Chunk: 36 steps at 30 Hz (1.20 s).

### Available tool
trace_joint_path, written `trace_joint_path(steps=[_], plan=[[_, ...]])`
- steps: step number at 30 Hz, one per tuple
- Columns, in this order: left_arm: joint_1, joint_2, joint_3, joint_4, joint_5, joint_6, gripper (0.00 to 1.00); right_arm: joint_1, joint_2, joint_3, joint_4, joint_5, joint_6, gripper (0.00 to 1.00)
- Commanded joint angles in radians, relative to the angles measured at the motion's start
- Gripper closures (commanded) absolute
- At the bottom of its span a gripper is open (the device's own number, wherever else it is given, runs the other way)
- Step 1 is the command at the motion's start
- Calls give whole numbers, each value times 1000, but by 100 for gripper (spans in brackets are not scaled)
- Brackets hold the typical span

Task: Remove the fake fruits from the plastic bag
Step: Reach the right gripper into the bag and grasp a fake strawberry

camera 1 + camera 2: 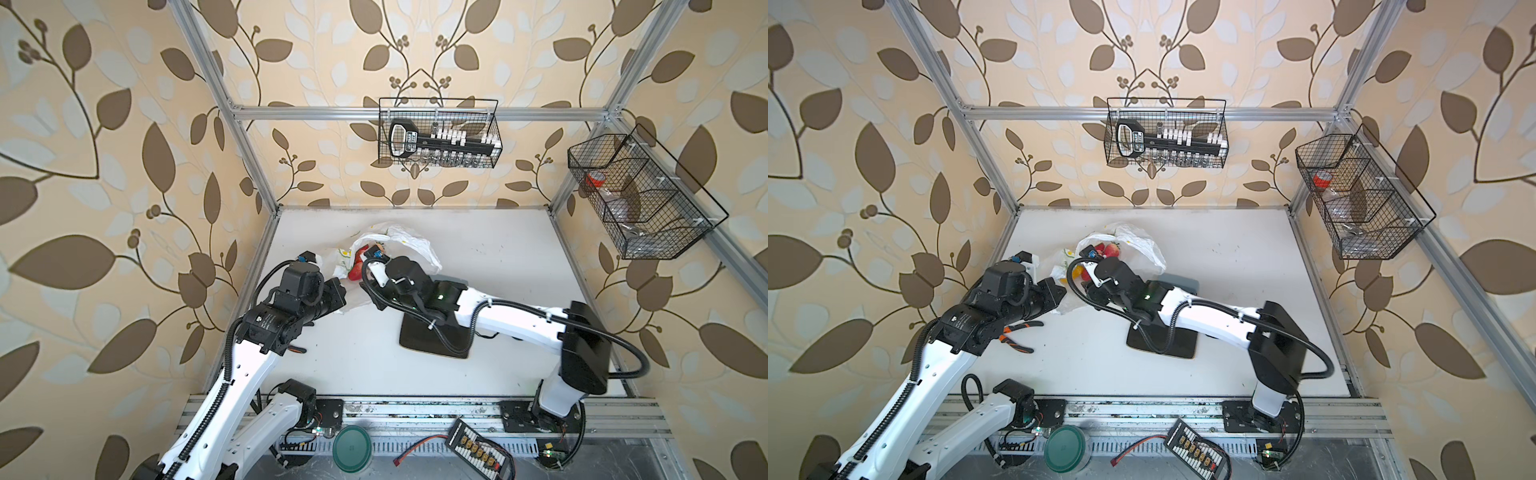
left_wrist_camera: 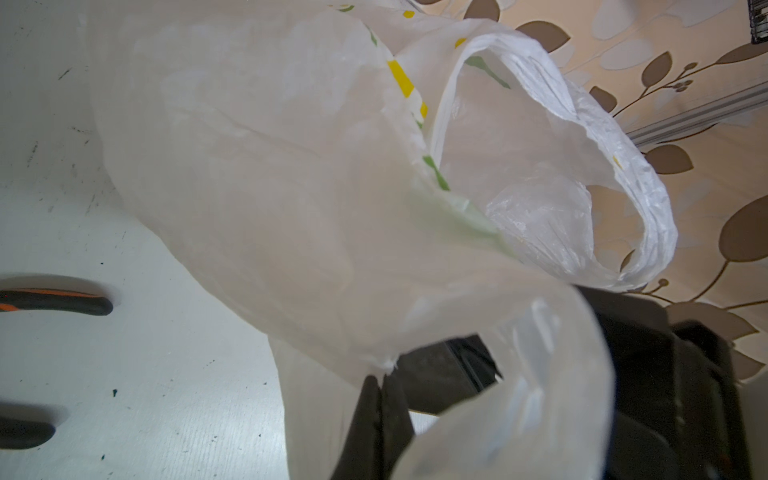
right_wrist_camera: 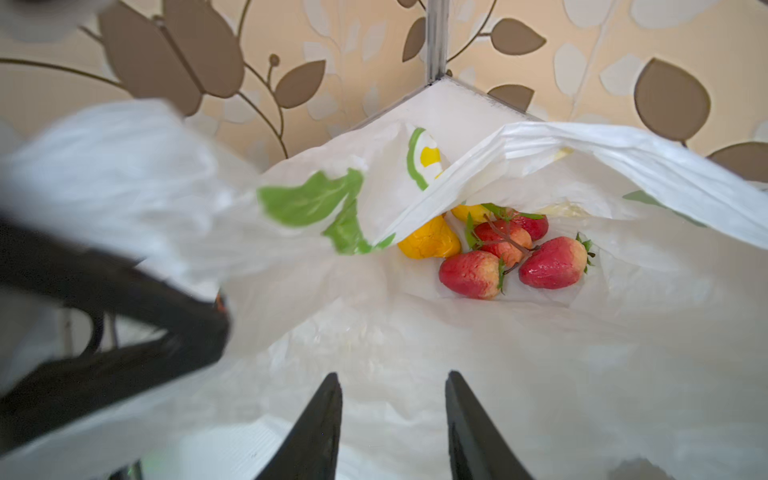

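The plastic bag (image 1: 411,245) (image 1: 1142,247), thin white film with lemon and leaf prints, lies crumpled at the back left of the table in both top views. My left gripper (image 2: 382,378) is shut on a pinch of the bag's edge and holds the mouth up. The fake fruits lie deep in the bag in the right wrist view: strawberries (image 3: 548,264) on a sprig and a yellow pear (image 3: 430,243). Red fruit (image 1: 1111,249) also shows through the mouth in a top view. My right gripper (image 3: 392,376) is open at the bag's mouth, short of the fruits, with only bag film (image 3: 498,353) beneath it.
A black square tray (image 1: 436,340) lies under my right forearm. Orange-handled pliers (image 1: 1017,332) lie beside my left arm. Wire baskets hang on the back wall (image 1: 440,133) and the right wall (image 1: 640,195). A green lid (image 1: 352,449) sits off the front edge.
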Motion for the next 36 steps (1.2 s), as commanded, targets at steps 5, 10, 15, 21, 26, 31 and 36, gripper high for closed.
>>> trace_joint_path(steps=[5, 10, 15, 21, 26, 31, 36], plan=[[-8, 0, 42, -30, -43, -36, 100, -18, 209, 189, -15, 151, 255, 57], [-8, -5, 34, -32, -42, -49, 100, -54, 312, 249, -31, 149, 424, 55], [-9, -6, 28, -32, -22, -58, 100, -88, 415, 337, -68, 148, 559, 51], [-8, -4, 0, -14, 34, -92, 100, -121, 529, 444, -122, 132, 728, 45], [-13, -15, -26, -4, 47, -111, 100, -136, 600, 510, -142, 104, 816, 42], [-17, -17, -32, -6, 56, -112, 100, -147, 681, 577, -137, 64, 874, 41], [-23, -14, -44, -9, 75, -112, 100, -158, 736, 631, -135, 55, 912, 38]])
